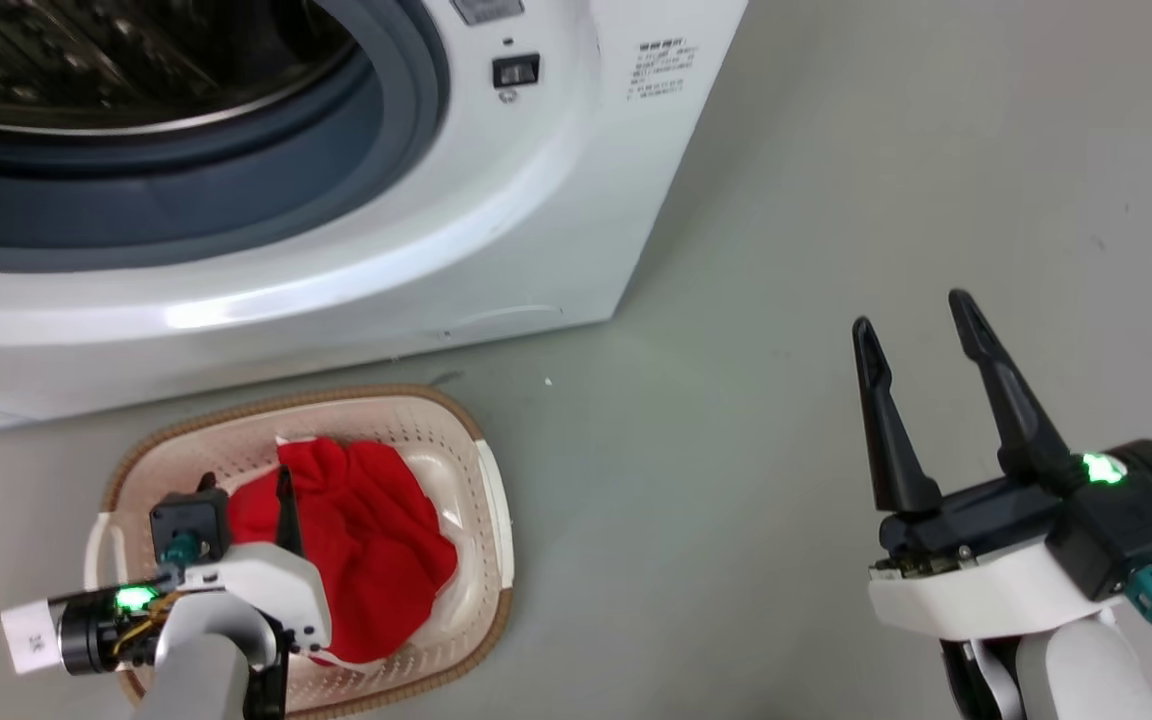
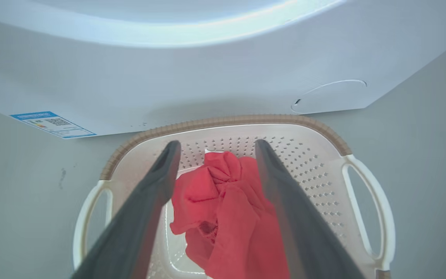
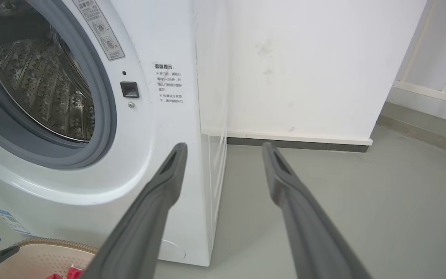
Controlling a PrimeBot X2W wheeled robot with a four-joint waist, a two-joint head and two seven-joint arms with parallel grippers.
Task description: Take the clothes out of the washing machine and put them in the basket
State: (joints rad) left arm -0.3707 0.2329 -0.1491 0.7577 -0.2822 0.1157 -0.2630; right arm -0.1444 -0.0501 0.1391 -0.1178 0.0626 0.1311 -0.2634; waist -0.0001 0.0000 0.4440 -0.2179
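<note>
The white washing machine (image 1: 536, 200) stands at the upper left, its grey-rimmed porthole open onto the steel drum (image 3: 41, 77), where I see no fabric. On the floor in front of it sits the cream basket (image 1: 376, 395) with red clothes (image 1: 376, 530) bunched inside. My left gripper (image 1: 244, 480) hovers over the basket, open. In the left wrist view its fingers (image 2: 153, 193) straddle the red clothes (image 2: 227, 201) lying below, apart from them. My right gripper (image 1: 913, 312) is open and empty above bare floor to the right, and in its wrist view (image 3: 223, 147) it points past the washer's corner.
Grey floor (image 1: 786, 200) stretches to the right of the washer. A white wall with a dark baseboard (image 3: 296, 143) runs behind it. A blue label sticker (image 2: 52, 124) marks the washer's lower front. The basket rim (image 2: 227, 120) lies close to the washer's base.
</note>
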